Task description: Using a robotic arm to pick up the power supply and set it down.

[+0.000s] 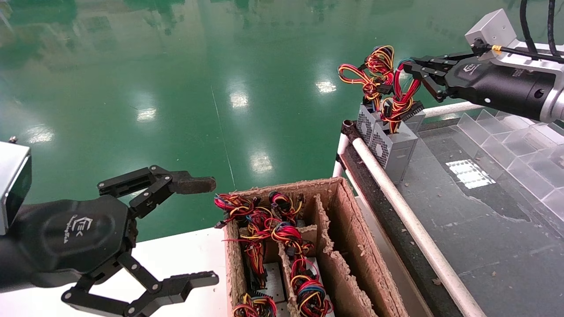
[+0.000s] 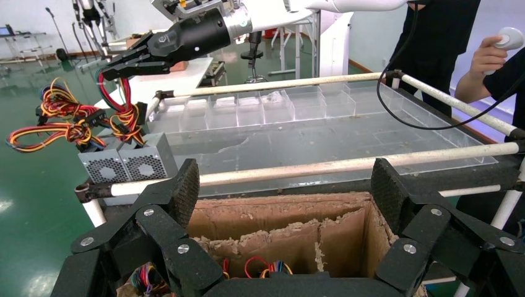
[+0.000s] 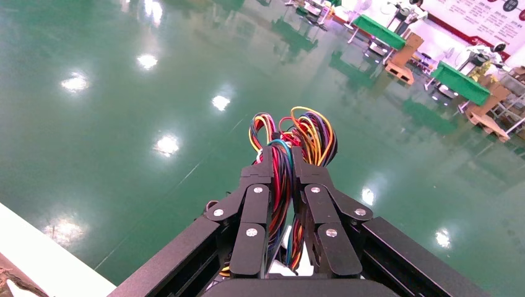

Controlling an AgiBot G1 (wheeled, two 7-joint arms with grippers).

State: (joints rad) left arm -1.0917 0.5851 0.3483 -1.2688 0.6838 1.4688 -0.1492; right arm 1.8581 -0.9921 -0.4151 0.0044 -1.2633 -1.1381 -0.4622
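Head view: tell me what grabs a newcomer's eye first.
The right claw, shut on the red-yellow wires of a grey power supply at the corner of the rail-edged table. Next, the open left claw, idle beside the torn cardboard box full of wire bundles.

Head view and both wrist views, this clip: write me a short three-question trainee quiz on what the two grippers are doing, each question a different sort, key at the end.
1. True or false: the black scissor-link right gripper is shut on the red, yellow, black and blue wire bundle of a small grey metal power supply standing at the corner of the dark rail-edged table.
2. Multiple choice: the black left gripper is A) open and empty, beside the brown cardboard box; B) shut on wires; C) inside the box.
3. Fill in: a second grey power supply stands ____ the gripped one.

Key: 1 true; 2 A; 3 beside.
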